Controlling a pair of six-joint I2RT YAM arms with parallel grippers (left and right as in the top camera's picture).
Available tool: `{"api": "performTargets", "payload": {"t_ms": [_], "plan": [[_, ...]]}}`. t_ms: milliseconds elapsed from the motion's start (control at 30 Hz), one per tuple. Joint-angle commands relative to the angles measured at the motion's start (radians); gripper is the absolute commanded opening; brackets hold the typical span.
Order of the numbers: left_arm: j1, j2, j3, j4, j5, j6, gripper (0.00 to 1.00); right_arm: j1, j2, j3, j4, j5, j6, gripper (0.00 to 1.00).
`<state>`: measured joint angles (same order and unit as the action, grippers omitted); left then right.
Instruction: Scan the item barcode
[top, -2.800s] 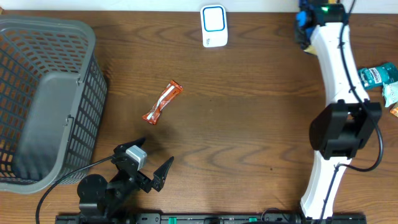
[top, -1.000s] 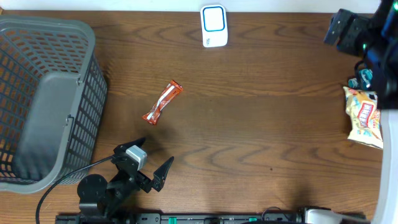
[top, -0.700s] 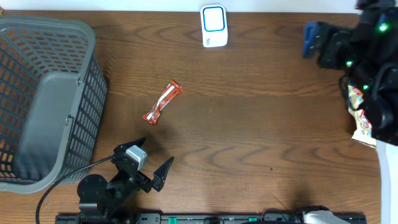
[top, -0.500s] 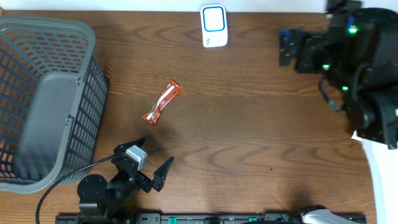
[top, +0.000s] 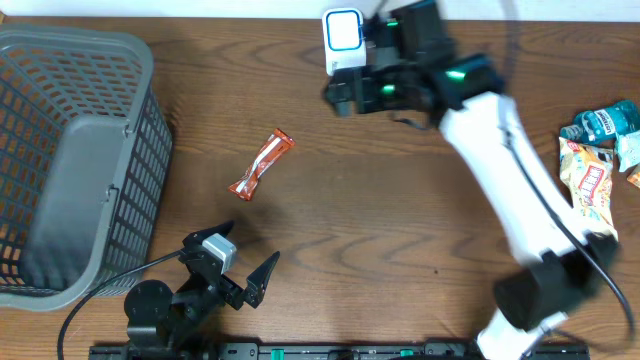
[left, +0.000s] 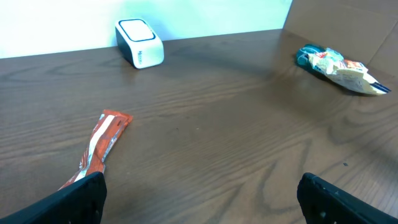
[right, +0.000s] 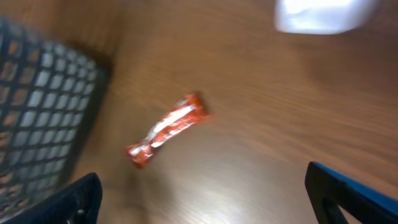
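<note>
Brown wood table (top: 400, 230), w/ grey mesh basket (top: 80, 42) at left edge, white-and-blue scanner (top: 343, 42) at far edge, heap of snack bags (top: 598, 150) at right edge. Orange-red snack bar (top: 261, 165) lies flat & diagonal on bare wood left of centre, btwn basket and scanner, touching neither. Left gripper (left: 200, 193) hangs well above table at near edge, jaws spread wide, nothing btwn them; bar ahead of it, near, not touched. Right gripper (right: 202, 186) is over far side just beside scanner, pic blurred; jaws wide apart, empty, well apart from bar.
</note>
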<state>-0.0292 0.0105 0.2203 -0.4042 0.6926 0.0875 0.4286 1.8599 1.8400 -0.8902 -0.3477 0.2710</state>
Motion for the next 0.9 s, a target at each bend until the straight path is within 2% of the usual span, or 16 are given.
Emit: {"api": "performTargets", "payload": {"t_ms": [0,133,233,367,400,467,533,567,600,800,867], "plan": [[-0.003,-0.005,-0.001,0.0,-0.001,0.017,0.98,0.046,0.126,0.008,0.072,-0.256,0.038,0.98],[-0.003,-0.005,-0.001,0.0,-0.001,0.017,0.98,0.093,0.253,0.008,0.22,-0.257,0.155,0.95],[-0.003,-0.005,-0.001,0.0,-0.001,0.017,0.98,0.134,0.315,0.008,0.336,-0.266,0.248,0.88],[-0.003,-0.005,-0.001,0.0,-0.001,0.017,0.97,0.198,0.35,0.008,0.47,-0.252,0.303,0.79],[-0.003,-0.005,-0.001,0.0,-0.001,0.017,0.98,0.216,0.354,0.008,0.492,-0.227,0.321,0.74],[-0.003,-0.005,-0.001,0.0,-0.001,0.017,0.98,0.251,0.366,0.008,0.509,-0.148,0.362,0.56],[-0.003,-0.005,-0.001,0.0,-0.001,0.017,0.98,0.284,0.382,0.008,0.496,-0.084,0.381,0.3],[-0.003,-0.005,-0.001,0.0,-0.001,0.017,0.98,0.299,0.386,0.008,0.48,-0.062,0.381,0.22],[-0.003,-0.005,-0.001,0.0,-0.001,0.017,0.98,0.312,0.399,0.008,0.463,-0.035,0.38,0.18],[-0.003,-0.005,-0.001,0.0,-0.001,0.017,0.98,0.358,0.47,0.008,0.446,0.029,0.36,0.2],[-0.003,-0.005,-0.001,0.0,-0.001,0.017,0.98,0.359,0.501,0.008,0.432,0.029,0.349,0.16]]}}
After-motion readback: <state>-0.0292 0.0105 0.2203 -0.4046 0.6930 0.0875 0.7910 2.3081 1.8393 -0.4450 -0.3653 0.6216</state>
